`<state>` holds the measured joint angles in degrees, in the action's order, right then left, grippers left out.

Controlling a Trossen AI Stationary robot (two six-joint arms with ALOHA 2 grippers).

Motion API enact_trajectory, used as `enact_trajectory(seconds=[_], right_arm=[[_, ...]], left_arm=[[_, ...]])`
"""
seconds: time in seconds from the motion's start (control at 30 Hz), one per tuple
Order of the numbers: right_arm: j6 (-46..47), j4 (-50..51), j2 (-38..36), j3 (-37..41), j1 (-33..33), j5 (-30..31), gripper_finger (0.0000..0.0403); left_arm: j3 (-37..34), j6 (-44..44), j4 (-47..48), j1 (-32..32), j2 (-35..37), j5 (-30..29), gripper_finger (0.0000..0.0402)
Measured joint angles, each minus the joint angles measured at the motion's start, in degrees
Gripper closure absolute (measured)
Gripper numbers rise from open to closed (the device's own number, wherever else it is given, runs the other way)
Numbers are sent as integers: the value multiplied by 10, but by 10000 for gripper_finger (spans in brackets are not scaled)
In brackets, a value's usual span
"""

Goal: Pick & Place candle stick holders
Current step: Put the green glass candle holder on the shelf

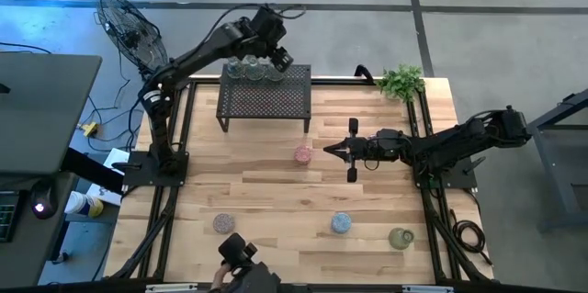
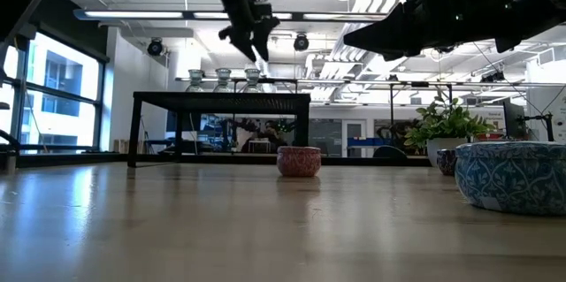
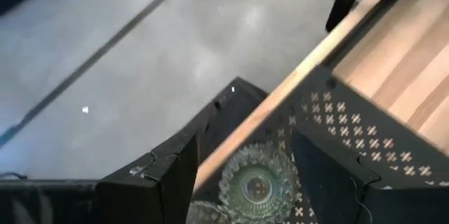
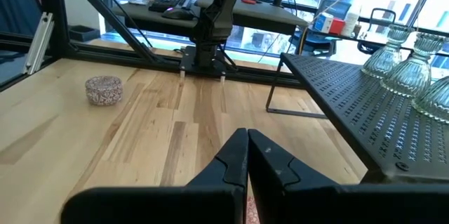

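Observation:
Three clear-greenish glass candle stick holders (image 1: 253, 71) stand on their bases on the black mesh rack (image 1: 265, 100) at the table's far side. My left gripper (image 1: 280, 54) hangs open above the rightmost one (image 3: 256, 185), a finger on either side, clear of it, as the low view (image 2: 252, 39) shows. A pink holder (image 1: 303, 155) sits on the table at the middle. My right gripper (image 1: 329, 151) is shut and empty, raised just to the right of it. Mauve (image 1: 224, 224), blue (image 1: 341, 223) and green (image 1: 401, 238) holders sit near the front edge.
A small green potted plant (image 1: 401, 82) stands at the far right corner. A dark device with a hand on it (image 1: 241, 258) shows at the near edge. Bare wood lies between the rack and the front holders. A fan (image 1: 133, 31) stands off the table's far left.

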<state>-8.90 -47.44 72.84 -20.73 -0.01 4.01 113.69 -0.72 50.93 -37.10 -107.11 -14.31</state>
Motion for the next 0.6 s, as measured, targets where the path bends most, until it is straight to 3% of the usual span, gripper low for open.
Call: enact_trajectory(seconds=[0.13,0.3,0.43,0.6], right_arm=[[1,2,0,0,0,0,402],[15,11,0,0,0,18,401],[29,17,0,0,0,27,402],[47,23,0,0,0,29,402]], left_arm=[[36,-35,24,6,17,16,208],[-10,-57,18,61,80,17,299],[-130,-64,-52,115,149,44,384],[-372,-50,-263,182,266,58,381]])
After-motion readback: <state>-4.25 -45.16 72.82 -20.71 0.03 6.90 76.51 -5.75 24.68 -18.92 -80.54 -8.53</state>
